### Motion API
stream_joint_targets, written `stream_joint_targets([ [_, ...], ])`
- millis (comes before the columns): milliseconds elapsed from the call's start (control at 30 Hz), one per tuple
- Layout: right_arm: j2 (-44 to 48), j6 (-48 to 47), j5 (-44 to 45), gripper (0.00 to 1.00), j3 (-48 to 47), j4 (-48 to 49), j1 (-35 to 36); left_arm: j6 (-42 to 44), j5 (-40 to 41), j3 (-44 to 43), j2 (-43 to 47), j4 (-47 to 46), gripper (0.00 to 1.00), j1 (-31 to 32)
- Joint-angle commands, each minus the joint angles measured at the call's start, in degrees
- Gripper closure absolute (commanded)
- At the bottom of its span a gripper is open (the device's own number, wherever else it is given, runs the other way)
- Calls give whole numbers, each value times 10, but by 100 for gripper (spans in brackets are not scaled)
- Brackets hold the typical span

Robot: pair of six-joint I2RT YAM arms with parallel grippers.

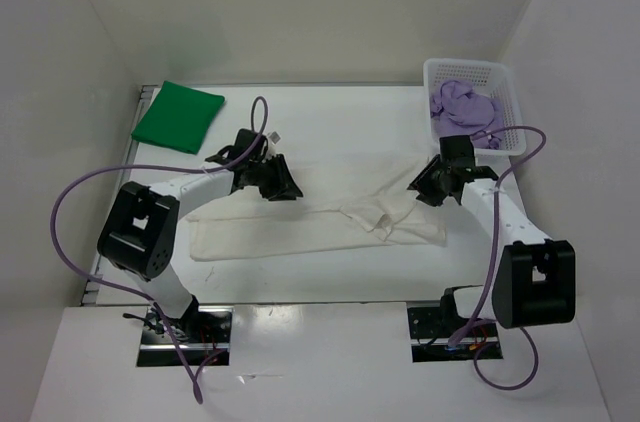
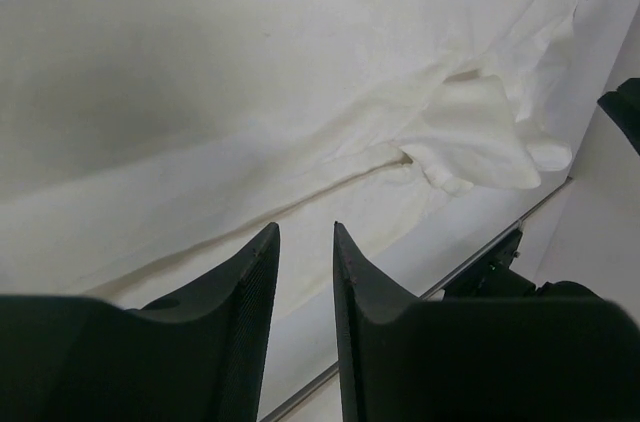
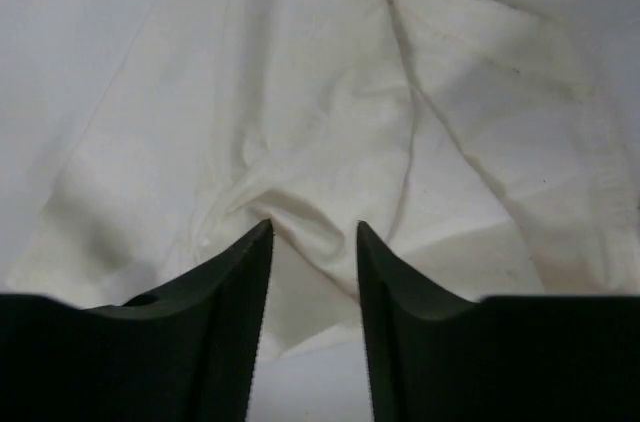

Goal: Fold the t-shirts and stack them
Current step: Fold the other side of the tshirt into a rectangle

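Observation:
The white-cream t-shirt [image 1: 300, 230] lies as a long flat band across the table's near middle, bunched at its right part [image 1: 385, 217]. My left gripper [image 1: 287, 189] hovers over its middle. In the left wrist view the gripper [image 2: 305, 232] is open a little and empty above the shirt [image 2: 300, 92]. My right gripper [image 1: 427, 191] is at the shirt's right end. In the right wrist view it [image 3: 314, 229] is open, with a raised fold of the shirt [image 3: 300, 207] just past its tips. The green t-shirt [image 1: 178, 116] lies folded at the far left. The purple t-shirt [image 1: 462, 107] sits crumpled in the basket.
The white lattice basket [image 1: 497, 72] stands at the far right corner. White walls enclose the table on three sides. Purple cables loop off both arms [image 1: 70, 202]. The right arm's base mount [image 2: 495, 267] shows in the left wrist view.

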State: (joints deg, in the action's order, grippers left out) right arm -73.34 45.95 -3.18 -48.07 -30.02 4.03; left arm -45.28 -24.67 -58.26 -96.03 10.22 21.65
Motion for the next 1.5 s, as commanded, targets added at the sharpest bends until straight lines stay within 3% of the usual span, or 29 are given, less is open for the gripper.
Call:
stream_joint_targets([
  [0, -31, -8, 9, 56, -7, 44, -14, 19, 12, -16, 4, -21, 65, -4],
  [33, -31, -8, 15, 51, -7, 44, -14, 19, 12, -8, 12, -21, 65, -4],
  [233, -75, 12, 68, 51, 27, 81, -14, 26, -2, 48, 60, -15, 62, -29],
  [433, -120, 19, 93, 58, 21, 97, -19, 26, -13, 82, 78, -15, 62, -29],
  [633, -145, 19, 89, 58, 15, 112, -19, 34, 6, 88, 58, -27, 62, -29],
  [833, -157, 14, 66, 81, 2, 139, -19, 10, -31, 66, 52, -34, 62, -24],
  [900, -157, 9, 76, 92, -11, 128, -19, 10, -36, 33, 59, -13, 62, -4],
  [1000, -128, 3, 110, 95, -38, 88, -19, -12, -42, 6, 64, -7, 62, 58],
  [1300, -151, -38, 149, 93, -99, 57, -19, -122, -59, -21, -20, -88, 62, 188],
  [1467, -177, -38, 151, 88, -127, 68, -19, -196, -2, -44, -55, -114, 62, 228],
])
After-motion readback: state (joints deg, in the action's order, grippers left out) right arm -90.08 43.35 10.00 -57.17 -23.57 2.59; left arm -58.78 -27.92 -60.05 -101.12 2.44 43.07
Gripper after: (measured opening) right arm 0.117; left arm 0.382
